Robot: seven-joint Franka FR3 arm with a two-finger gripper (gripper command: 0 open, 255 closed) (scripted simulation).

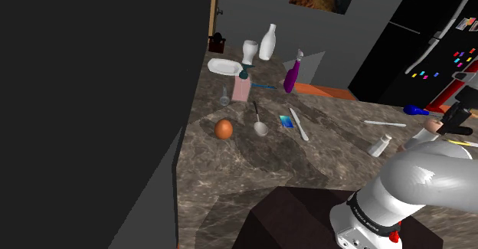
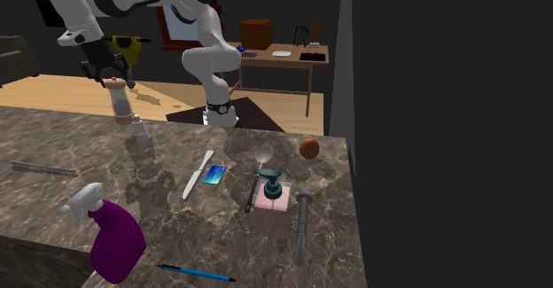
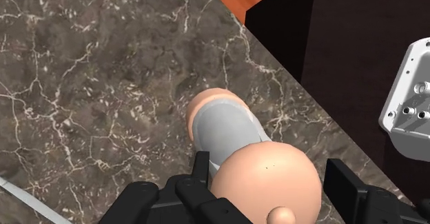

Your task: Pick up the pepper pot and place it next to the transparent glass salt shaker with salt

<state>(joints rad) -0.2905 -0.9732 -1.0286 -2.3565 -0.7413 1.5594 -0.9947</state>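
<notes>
My claw point(image 2: 105, 72) is clenched on the peach-coloured pepper pot with the grey band point(image 2: 120, 103), gripping it just under its domed, knobbed top. The pot seems to hang a little tilted just above the dark marble table point(image 2: 177, 233), close to the table's edge. The small clear glass salt shaker with the silver cap point(image 2: 140, 132) stands just beside it, further in from that edge. To do this well I should lower slowly, square the pot upright, and aim for bare marble near the shaker without brushing it, since it looks light and easily toppled. I should let go only once the base sits flat.
</notes>
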